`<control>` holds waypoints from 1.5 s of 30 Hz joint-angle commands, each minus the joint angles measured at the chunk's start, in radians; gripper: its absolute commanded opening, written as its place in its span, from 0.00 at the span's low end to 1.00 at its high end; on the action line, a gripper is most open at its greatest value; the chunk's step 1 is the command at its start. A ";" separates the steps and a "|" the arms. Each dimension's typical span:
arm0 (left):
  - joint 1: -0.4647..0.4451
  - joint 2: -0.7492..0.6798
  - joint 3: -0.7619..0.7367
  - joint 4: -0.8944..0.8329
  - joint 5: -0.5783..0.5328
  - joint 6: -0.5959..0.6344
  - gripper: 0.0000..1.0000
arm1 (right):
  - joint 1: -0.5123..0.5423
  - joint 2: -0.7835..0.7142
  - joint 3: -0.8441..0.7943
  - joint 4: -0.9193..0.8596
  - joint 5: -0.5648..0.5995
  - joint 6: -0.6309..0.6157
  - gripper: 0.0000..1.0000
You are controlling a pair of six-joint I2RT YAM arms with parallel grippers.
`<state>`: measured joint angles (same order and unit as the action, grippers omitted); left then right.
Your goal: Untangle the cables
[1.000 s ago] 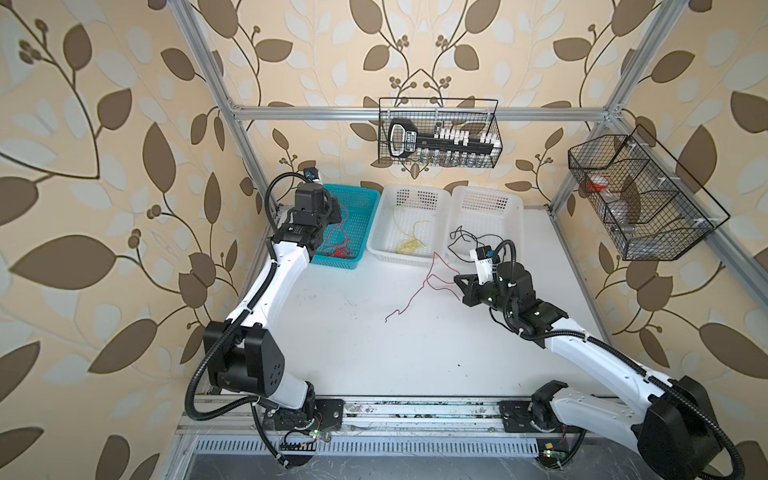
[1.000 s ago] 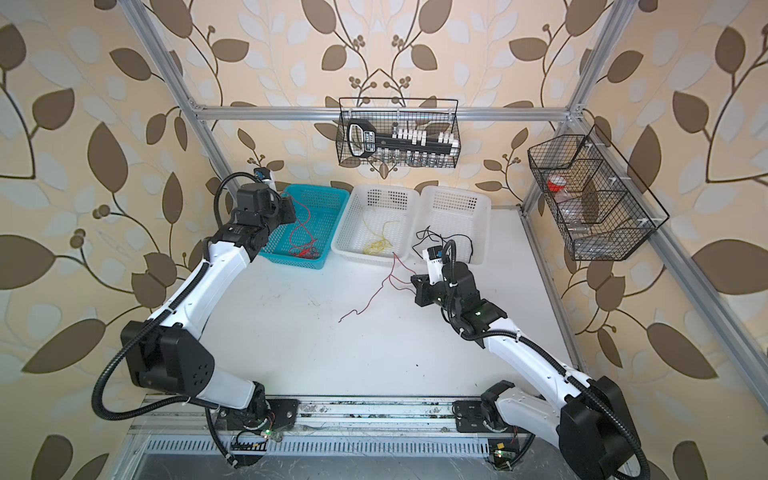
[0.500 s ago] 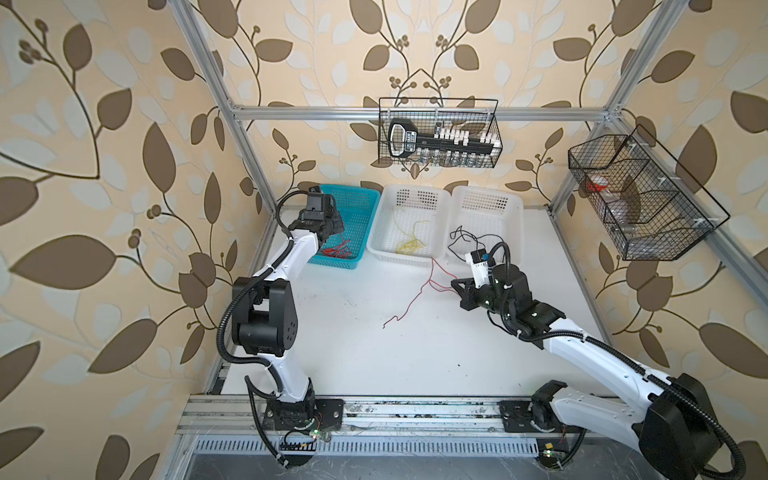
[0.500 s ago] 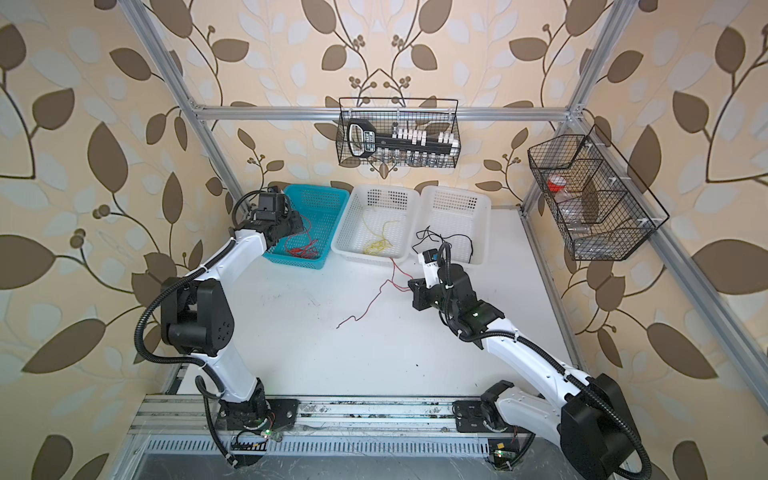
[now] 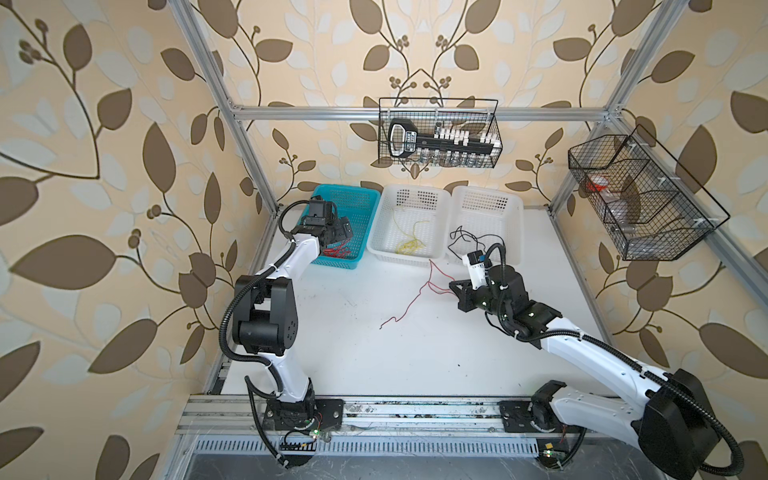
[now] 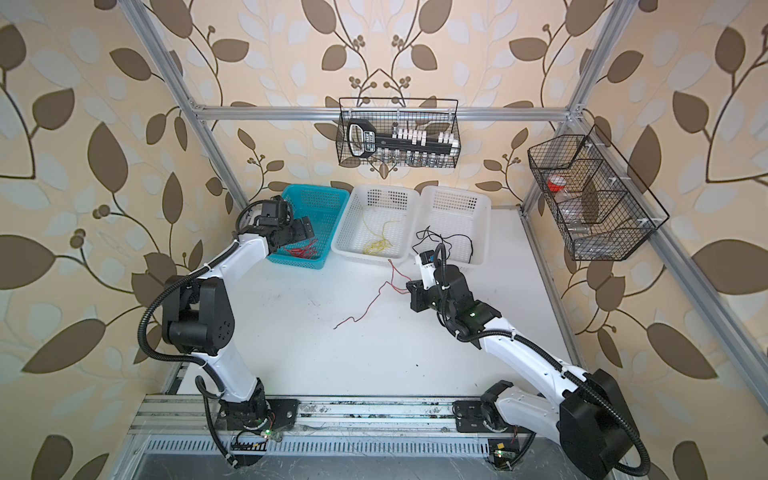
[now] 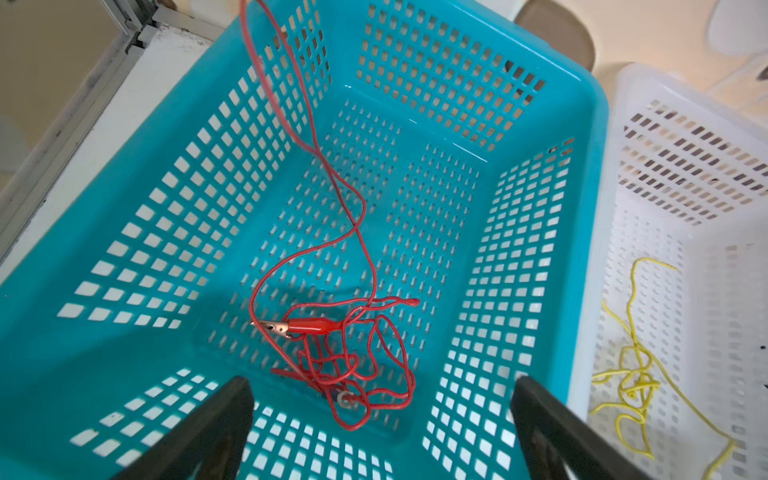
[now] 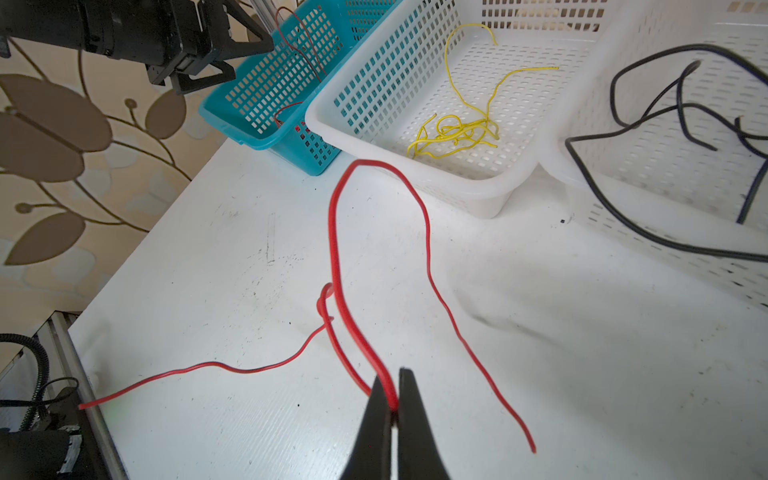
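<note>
Sorting by colour, seemingly: right hand (image 8: 395,374) gripped red cable (image 8: 336,249) above counter (image 8: 249,249); left hand (image 7: 380,380) hung released over blue basket (image 7: 345,41).

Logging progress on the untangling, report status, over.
Left gripper: jaws open above blue basket, red cable tangled inside. Right gripper: jaws shut on second red cable trailing over the table. Black cable draped across white basket rim, apart.

Bright, even light; faint shadows on the flat white tabletop (image 8: 540,332). In the left wrist view, black plastic gripper fingers (image 7: 199,436) blur at five and seven o'clock.
</note>
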<state>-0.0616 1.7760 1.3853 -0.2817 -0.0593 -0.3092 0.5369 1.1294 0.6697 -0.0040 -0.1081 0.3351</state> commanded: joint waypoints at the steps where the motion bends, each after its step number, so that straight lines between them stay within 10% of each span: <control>1: 0.005 -0.043 -0.011 -0.002 0.018 -0.025 0.99 | 0.009 0.012 0.040 0.014 0.003 -0.014 0.00; 16: -0.073 -0.324 -0.384 0.405 0.495 -0.117 0.99 | 0.015 0.026 0.091 0.010 -0.068 -0.034 0.00; 26: -0.294 -0.473 -0.448 0.361 0.549 0.125 0.99 | 0.015 0.102 0.201 -0.096 -0.097 -0.049 0.00; 45: -0.407 -0.432 -0.493 0.339 0.711 0.369 0.78 | -0.028 0.146 0.296 -0.159 -0.353 -0.033 0.00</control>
<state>-0.4477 1.3285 0.8822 0.0700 0.6243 -0.0139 0.5114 1.2655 0.9360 -0.1551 -0.3958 0.2985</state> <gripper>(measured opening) 0.791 0.048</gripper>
